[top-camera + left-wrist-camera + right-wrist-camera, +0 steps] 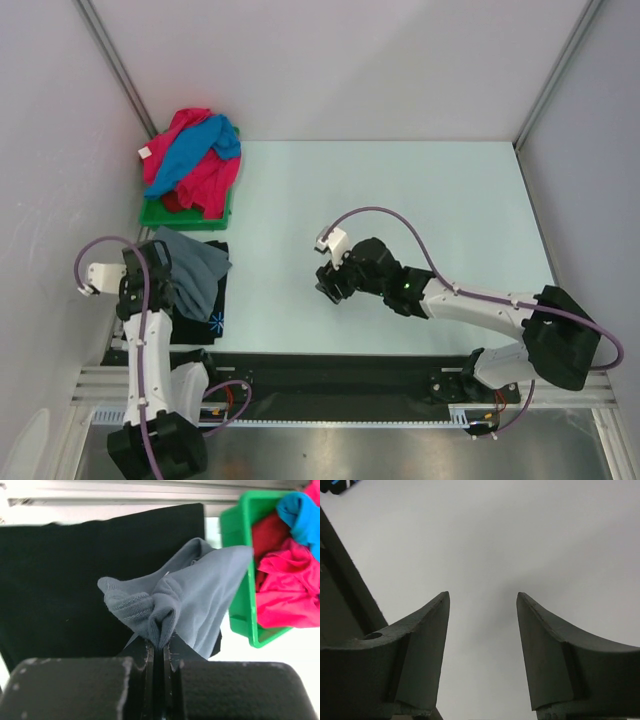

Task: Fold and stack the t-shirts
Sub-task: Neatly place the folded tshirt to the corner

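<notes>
Left claw (160,647) clamps a bunched fold of soft slate-grey t-shirt (200,592) over the flat black t-shirt (60,580); right claw (482,596) gapes above smooth pale worktop (420,200); crumpled pink shirts (285,595) fill the green tray (239,617).

Overhead downward, wrists close; overhead and left wrist sharing grey t-shirt (196,268)

A green plastic tray (150,213) is the marker here. A pale table (430,200) spreads to the right of it and nearer. White panels (330,60) stand just behind and left of the tray, joined by a grey strut (112,55). Well nearer than the tray run a black strip (340,368) and a ribbed metal rail (340,420)
</notes>
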### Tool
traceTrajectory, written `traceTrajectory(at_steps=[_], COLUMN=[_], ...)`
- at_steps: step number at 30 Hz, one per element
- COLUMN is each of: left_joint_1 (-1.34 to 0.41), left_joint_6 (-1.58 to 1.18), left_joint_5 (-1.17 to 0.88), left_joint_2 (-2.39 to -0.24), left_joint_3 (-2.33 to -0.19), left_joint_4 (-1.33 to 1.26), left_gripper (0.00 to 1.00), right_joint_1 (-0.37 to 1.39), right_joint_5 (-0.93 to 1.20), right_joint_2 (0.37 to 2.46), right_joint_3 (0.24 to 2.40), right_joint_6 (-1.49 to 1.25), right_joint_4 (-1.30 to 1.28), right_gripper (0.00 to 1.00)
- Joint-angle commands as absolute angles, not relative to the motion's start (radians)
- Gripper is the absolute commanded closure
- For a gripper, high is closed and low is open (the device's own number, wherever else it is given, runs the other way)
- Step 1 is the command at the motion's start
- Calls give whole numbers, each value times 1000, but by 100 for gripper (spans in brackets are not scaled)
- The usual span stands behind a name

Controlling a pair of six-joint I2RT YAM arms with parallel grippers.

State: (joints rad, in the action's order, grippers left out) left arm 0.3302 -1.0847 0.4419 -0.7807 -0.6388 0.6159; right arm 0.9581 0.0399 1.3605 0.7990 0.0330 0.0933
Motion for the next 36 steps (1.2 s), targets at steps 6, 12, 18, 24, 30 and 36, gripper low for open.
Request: traceTrajectory(at_steps=[6,12,18,24,30,36], left_joint_1=[365,373,376,385,385,385], left_joint_6=[-1181,-1166,-1128,-1101,-1115,-1118], left_joint_5=[480,483,488,471,434,414], left_joint_2=[-683,-718,-759,-776,-778,-785], left_joint_3=[-591,-583,-601,-621,-609,-618], left_joint_4=[661,655,657,666,660,653], left_gripper=[98,96,94,94,95,97], right_joint_1=[980,976,947,919,943,963], right_joint_5=[117,179,314,426,402,351], right_joint_2=[1411,1616,1961,2226,2378,2470], right_joint_3=[838,928,1214,1468,1627,1741], right_joint_6=[-84,-432,-716,-1017,-1060,-1058], right_joint_4=[208,457,564,633,575,511], right_gripper=[39,32,34,38,40,46])
